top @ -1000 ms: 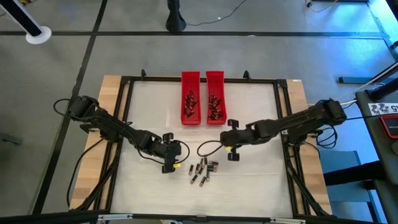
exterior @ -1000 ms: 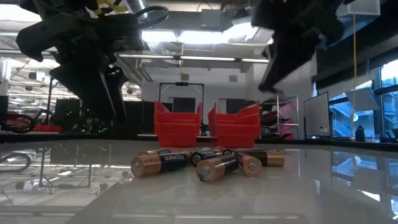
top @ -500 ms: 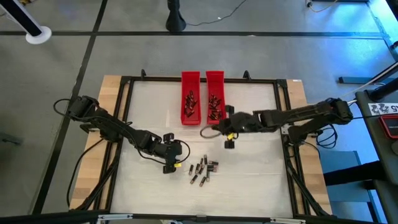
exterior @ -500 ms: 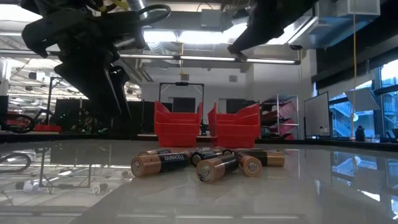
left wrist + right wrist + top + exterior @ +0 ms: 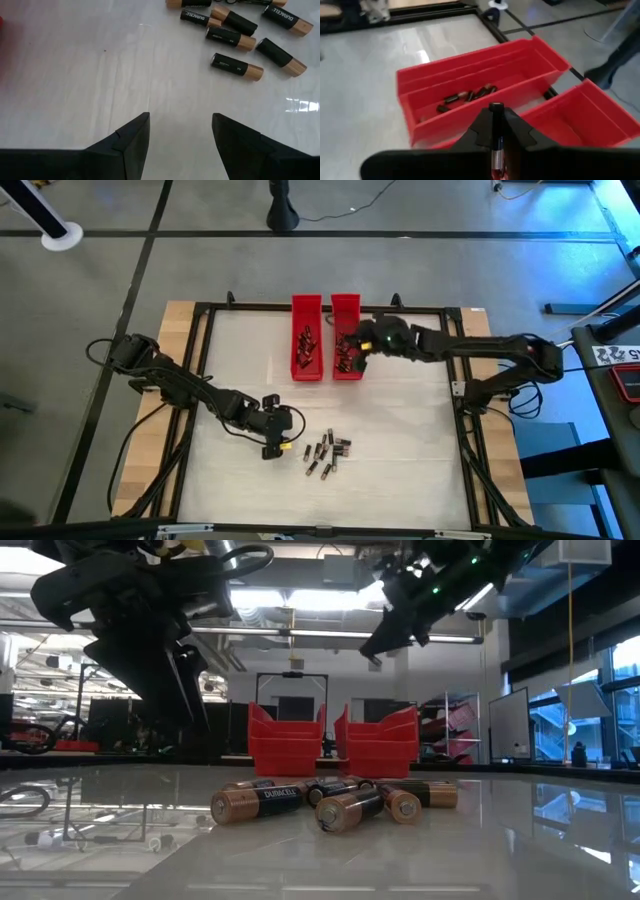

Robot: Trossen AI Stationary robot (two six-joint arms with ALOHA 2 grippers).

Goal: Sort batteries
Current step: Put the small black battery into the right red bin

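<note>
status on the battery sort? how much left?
Done: both red trays hold batteries. In hand: right gripper holds a battery over the right tray. Left: a loose pile on the table, beside the open left gripper.

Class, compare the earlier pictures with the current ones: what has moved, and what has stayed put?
The right gripper, shut on a battery, swung from near the loose pile up the table to above the right tray. The left gripper stayed open beside the pile; the pile and both trays did not move.
</note>
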